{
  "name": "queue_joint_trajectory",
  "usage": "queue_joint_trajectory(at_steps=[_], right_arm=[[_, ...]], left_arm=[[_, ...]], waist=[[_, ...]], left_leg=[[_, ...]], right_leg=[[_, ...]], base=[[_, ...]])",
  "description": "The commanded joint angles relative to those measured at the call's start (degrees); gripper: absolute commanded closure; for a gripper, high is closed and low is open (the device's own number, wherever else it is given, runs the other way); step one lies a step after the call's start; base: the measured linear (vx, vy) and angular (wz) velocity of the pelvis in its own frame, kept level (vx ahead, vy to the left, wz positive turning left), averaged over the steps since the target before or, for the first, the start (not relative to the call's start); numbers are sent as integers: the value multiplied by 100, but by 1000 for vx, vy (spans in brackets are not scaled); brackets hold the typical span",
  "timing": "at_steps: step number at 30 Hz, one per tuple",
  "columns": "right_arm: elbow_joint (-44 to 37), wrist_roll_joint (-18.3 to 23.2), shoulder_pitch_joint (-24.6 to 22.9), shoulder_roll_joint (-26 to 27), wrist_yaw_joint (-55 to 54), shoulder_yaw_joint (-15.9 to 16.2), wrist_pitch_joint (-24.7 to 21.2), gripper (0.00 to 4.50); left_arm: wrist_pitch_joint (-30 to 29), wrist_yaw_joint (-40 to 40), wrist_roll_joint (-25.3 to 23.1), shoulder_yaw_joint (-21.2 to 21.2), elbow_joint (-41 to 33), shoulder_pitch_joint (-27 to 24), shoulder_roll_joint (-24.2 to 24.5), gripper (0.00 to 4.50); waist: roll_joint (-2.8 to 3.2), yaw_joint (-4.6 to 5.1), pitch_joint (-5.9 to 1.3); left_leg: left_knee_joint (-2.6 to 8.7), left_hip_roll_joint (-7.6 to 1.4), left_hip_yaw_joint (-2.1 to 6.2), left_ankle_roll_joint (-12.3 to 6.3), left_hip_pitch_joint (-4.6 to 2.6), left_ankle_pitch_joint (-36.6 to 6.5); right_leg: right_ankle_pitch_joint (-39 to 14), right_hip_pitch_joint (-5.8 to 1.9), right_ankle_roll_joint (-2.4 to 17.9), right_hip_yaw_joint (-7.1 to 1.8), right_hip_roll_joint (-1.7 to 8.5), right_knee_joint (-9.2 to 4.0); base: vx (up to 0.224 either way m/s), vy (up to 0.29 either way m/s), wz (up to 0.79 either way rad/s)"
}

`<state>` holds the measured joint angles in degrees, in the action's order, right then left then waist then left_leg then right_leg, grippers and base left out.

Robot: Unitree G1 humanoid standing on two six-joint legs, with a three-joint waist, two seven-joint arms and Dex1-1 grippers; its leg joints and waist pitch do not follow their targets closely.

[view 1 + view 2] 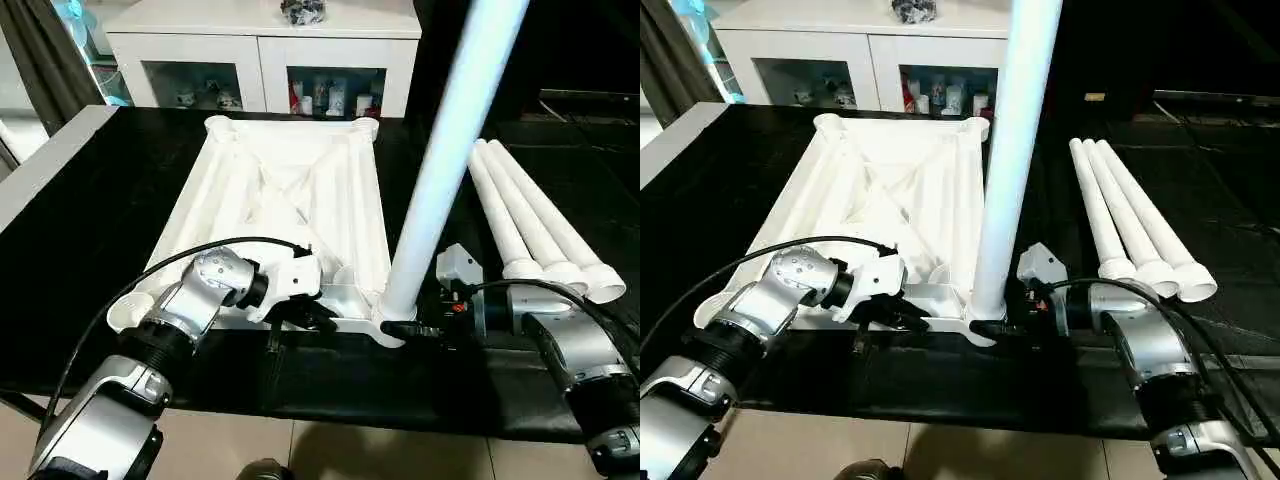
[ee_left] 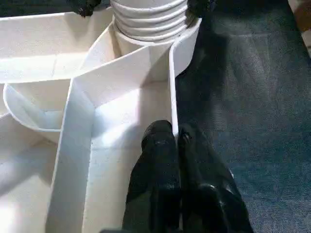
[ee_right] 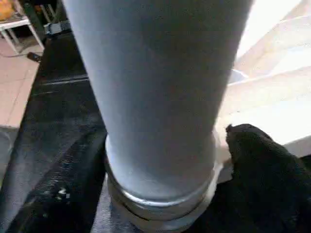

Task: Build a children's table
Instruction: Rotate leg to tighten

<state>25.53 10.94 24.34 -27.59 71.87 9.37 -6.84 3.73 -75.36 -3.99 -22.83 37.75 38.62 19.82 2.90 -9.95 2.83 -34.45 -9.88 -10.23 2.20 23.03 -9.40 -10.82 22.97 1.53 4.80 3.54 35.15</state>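
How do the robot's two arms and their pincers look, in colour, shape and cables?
Both forearms are silver metal with rounded joints and black ribbed collars. The left arm ends in a white wrist housing, the right arm in a grey one. A thin black cable loops over each. The left pincer and right pincer have black fingers.

Smooth glossy white plastic tabletop (image 1: 300, 190) and legs (image 1: 535, 215) lie on a matt black cloth (image 1: 80, 240).
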Motion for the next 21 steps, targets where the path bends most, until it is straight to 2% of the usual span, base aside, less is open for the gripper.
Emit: queue_joint_trajectory(at_steps=[1, 8, 12, 16, 17, 18, 19, 20, 21], right_arm=[[89, 55, 104, -11, 66, -37, 26, 93], [98, 88, 68, -1, 201, -1, 27, 157], [5, 142, -13, 25, 219, 10, -59, 172], [-285, 302, -234, 315, -213, -88, -447, 176], [-318, 276, -259, 434, -456, -105, -539, 176], [-315, 251, -261, 485, -560, -110, -555, 176], [-231, 112, -230, 880, -1319, -175, -671, 176], [-222, 106, -225, 910, -1371, -183, -679, 176], [-115, 61, -162, 1194, -1871, -268, -748, 176]], left_arm=[[156, -279, 6, -150, -133, 55, 0, 450], [155, -288, 2, -145, -96, 59, -1, 450], [47, -180, -25, -113, -69, 68, -20, 450], [-402, 603, -28, 166, 139, 177, -282, 450], [-557, 834, 18, 271, 161, 211, -386, 450], [-614, 919, 32, 307, 166, 224, -424, 450], [-996, 1496, 97, 524, 194, 309, -675, 450], [-1023, 1533, 99, 536, 195, 315, -691, 450], [-1239, 1897, 114, 648, 214, 372, -845, 450]], waist=[[-75, 13, -451], [-72, 13, -450], [-71, 11, -451], [-70, 3, -434], [-55, 8, -431], [-66, 19, -425], [-75, 37, -425], [-64, 77, -400], [-57, 94, -403]], left_leg=[[330, -426, 153, -643, -149, -857], [327, -424, 149, -650, -153, -901], [329, -425, 152, -632, -153, -902], [335, -426, 150, -608, -161, -963], [346, -427, 158, -552, -168, -1034], [353, -422, 160, -524, -168, -1064], [366, -417, 168, -459, -158, -1095], [390, -409, 175, -359, -165, -1224], [395, -398, 187, -306, -167, -1310]], right_leg=[[-688, -280, 1208, -308, 597, -371], [-704, -278, 1230, -305, 597, -377], [-711, -281, 1221, -305, 596, -376], [-849, -271, 1209, -309, 596, -398], [-981, -266, 1197, -305, 597, -408], [-1056, -269, 1180, -305, 600, -426], [-1199, -285, 1134, -301, 608, -430], [-1431, -249, 1114, -300, 606, -459], [-1585, -272, 1078, -292, 623, -473]], base=[[0, 0, 0], [0, 0, 0], [0, 0, 0], [0, 0, 0], [0, 0, 0], [0, 0, 0], [0, 0, 0], [0, 0, 0], [0, 0, 0]])
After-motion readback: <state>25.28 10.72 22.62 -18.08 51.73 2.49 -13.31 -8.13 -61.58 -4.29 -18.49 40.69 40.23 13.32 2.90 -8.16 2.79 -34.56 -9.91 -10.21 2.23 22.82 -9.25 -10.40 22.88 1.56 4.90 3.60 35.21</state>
